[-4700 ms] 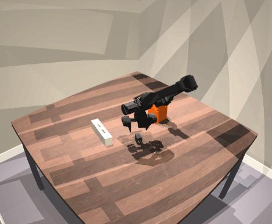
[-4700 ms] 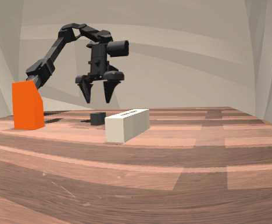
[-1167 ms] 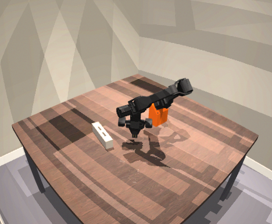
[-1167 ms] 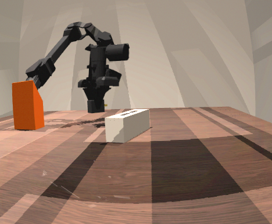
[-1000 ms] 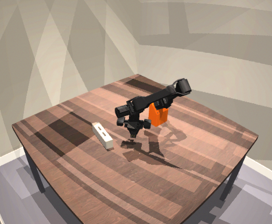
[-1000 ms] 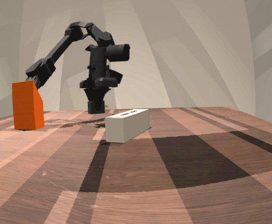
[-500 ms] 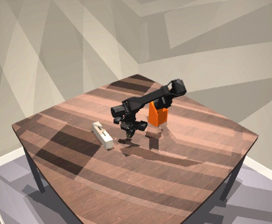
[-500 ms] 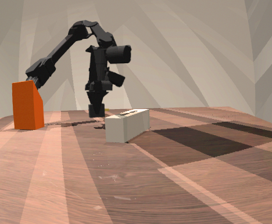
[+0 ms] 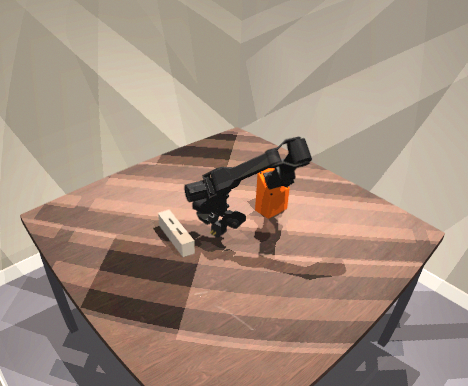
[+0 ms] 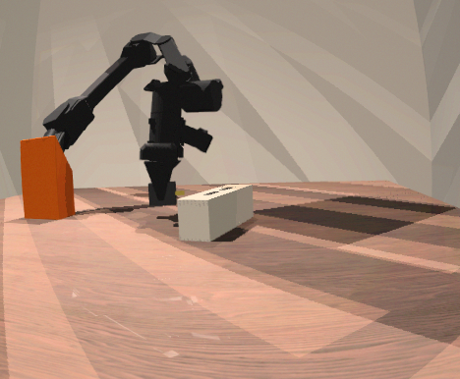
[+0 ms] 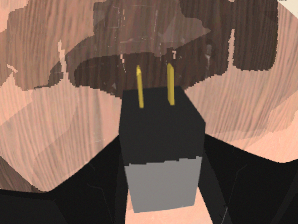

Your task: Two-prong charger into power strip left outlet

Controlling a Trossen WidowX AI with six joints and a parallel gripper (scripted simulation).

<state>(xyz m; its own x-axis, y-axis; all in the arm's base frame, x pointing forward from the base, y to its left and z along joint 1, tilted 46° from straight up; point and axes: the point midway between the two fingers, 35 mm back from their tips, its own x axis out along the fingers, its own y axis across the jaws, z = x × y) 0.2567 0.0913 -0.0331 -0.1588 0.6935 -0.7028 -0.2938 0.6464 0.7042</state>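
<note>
My gripper (image 9: 219, 226) (image 10: 162, 181) is shut on the black two-prong charger (image 10: 166, 194) (image 11: 161, 131) and points down. The charger's two yellow prongs (image 11: 155, 86) point sideways over the wooden table top in the wrist view. The white power strip (image 9: 176, 233) (image 10: 215, 211) lies flat on the table with two slotted outlets on its top face. In the top view the charger hangs low over the table, just to the right of the strip and apart from it. In the exterior view it is behind the strip's left end. The strip does not show under the prongs in the wrist view.
The arm's orange base block (image 9: 272, 197) (image 10: 43, 179) stands on the wooden table (image 9: 257, 310) behind and to the right of the gripper in the top view. The arm reaches over from it.
</note>
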